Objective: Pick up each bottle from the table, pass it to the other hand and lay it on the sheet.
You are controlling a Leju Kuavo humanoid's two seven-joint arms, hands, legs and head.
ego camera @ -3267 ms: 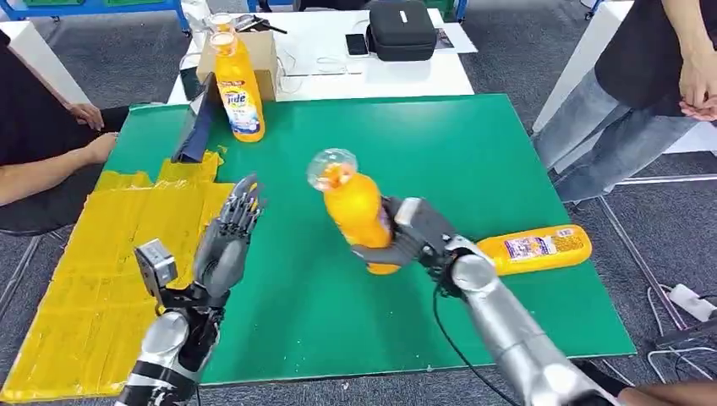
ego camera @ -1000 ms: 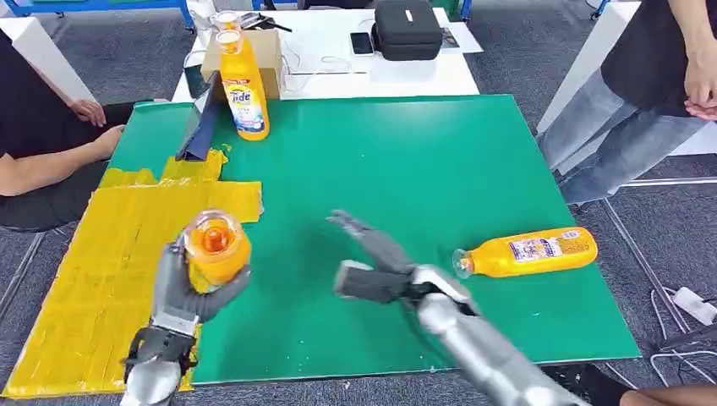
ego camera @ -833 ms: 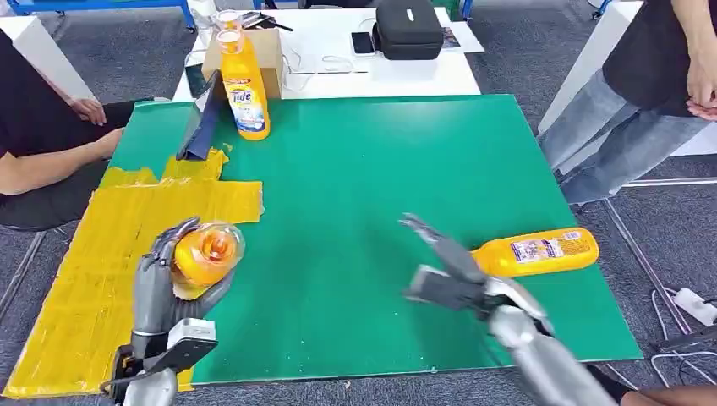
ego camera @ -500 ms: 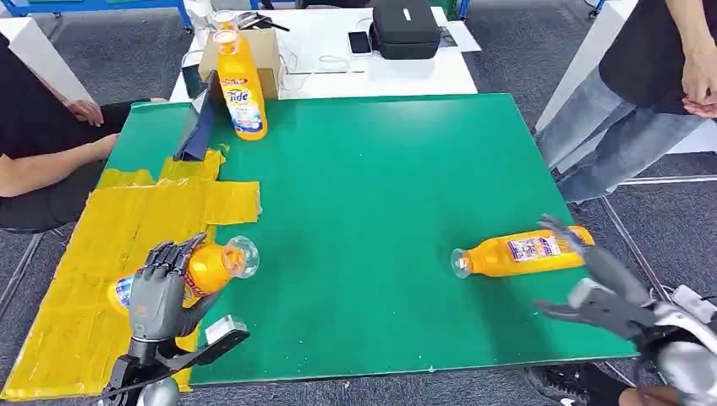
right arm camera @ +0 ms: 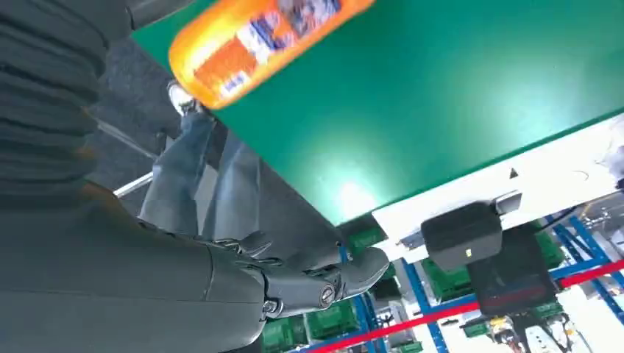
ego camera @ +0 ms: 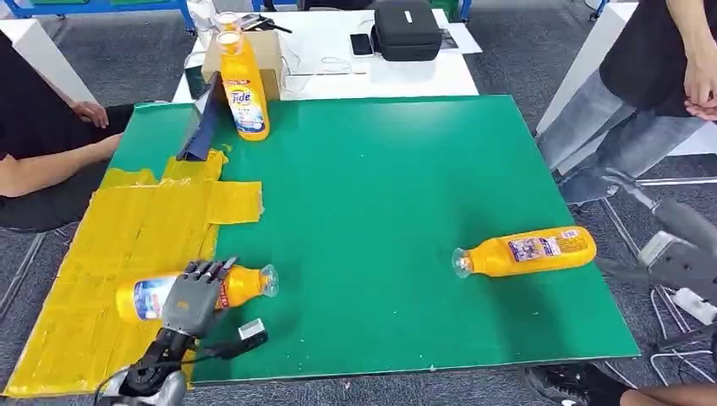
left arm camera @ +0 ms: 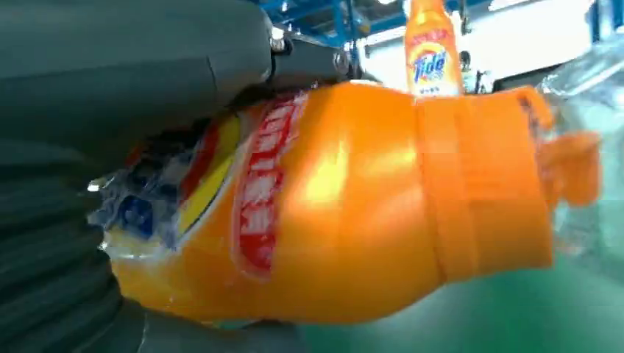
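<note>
"Tide" on the upright orange bottle [ego camera: 241, 83] at the table's far edge, other bottle labels unreadable

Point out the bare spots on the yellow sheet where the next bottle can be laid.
The yellow sheet is bare between the orange bottle lying under the left hand and the dark stand near the upright Tide bottle. Its near end is crowded by that lying bottle.

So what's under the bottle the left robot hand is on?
The bottle lies mostly on the yellow sheet, neck over the green table. The left robot hand covers its middle.
</note>
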